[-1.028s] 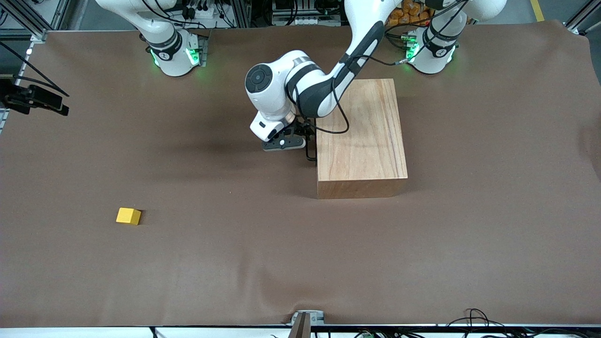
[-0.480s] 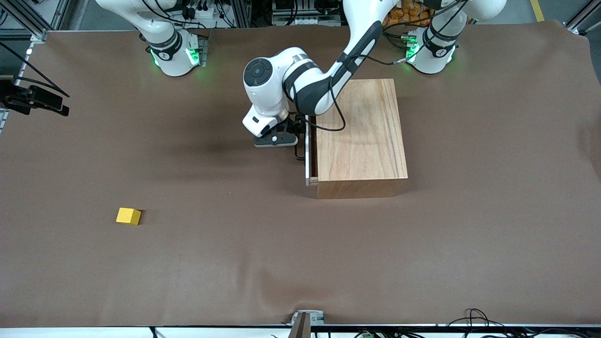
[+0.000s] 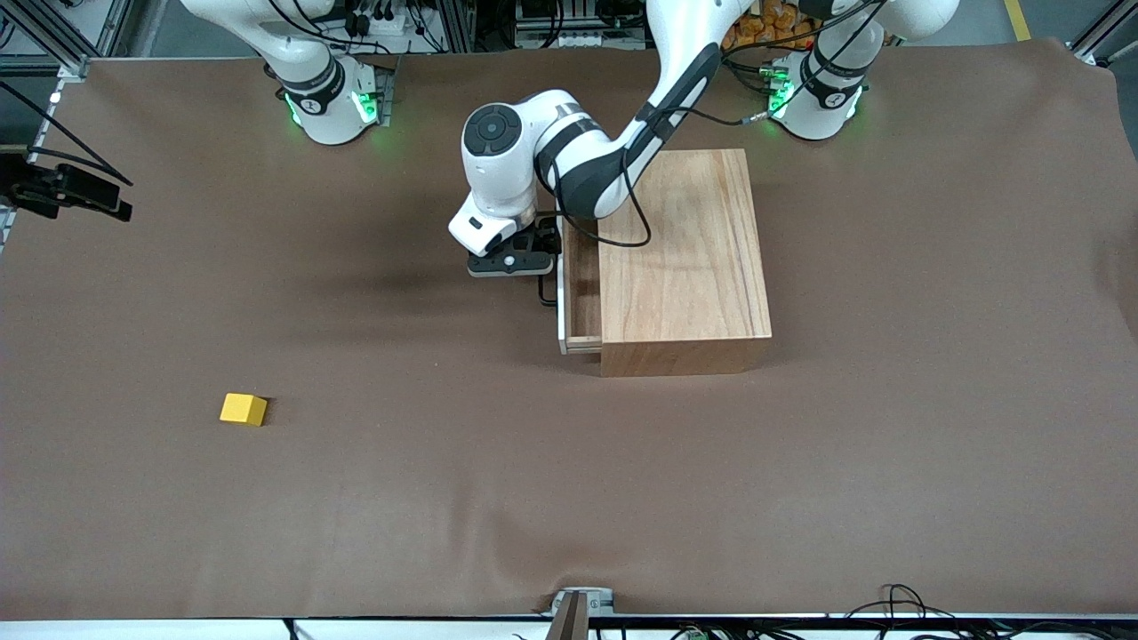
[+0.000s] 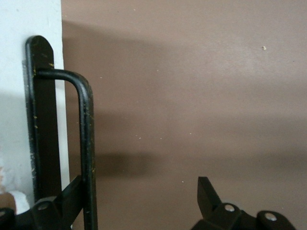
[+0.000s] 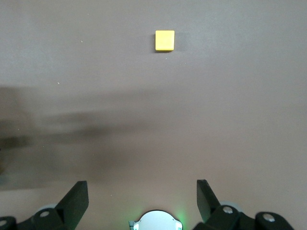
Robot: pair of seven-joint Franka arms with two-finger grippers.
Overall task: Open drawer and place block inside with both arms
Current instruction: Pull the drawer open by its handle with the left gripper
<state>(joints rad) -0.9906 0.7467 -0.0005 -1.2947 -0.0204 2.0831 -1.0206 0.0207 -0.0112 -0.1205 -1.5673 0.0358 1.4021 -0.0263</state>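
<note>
The wooden box (image 3: 685, 258) stands on the table near the left arm's base. Its drawer (image 3: 582, 298) is pulled partly out toward the right arm's end of the table, showing the white-edged front panel (image 3: 561, 307). My left gripper (image 3: 524, 265) hangs at the black wire handle (image 3: 544, 293). In the left wrist view my left gripper (image 4: 139, 196) is open, with one finger (image 4: 67, 199) hooked between the handle (image 4: 86, 139) and the panel (image 4: 14, 96). The yellow block (image 3: 243, 409) lies alone toward the right arm's end, nearer the front camera. My right gripper (image 5: 141, 196) is open and empty, high over the table, with the block (image 5: 164, 40) in its view.
Brown cloth (image 3: 800, 462) covers the whole table. My black right gripper (image 3: 67, 188) sticks in at the right arm's end. A metal clamp (image 3: 578, 609) sits at the table's front edge. The right arm's base (image 3: 329, 102) glows green.
The drawer went from shut to partly open, sliding toward the right arm's end. My left gripper moved the same way with the handle. The block has not moved.
</note>
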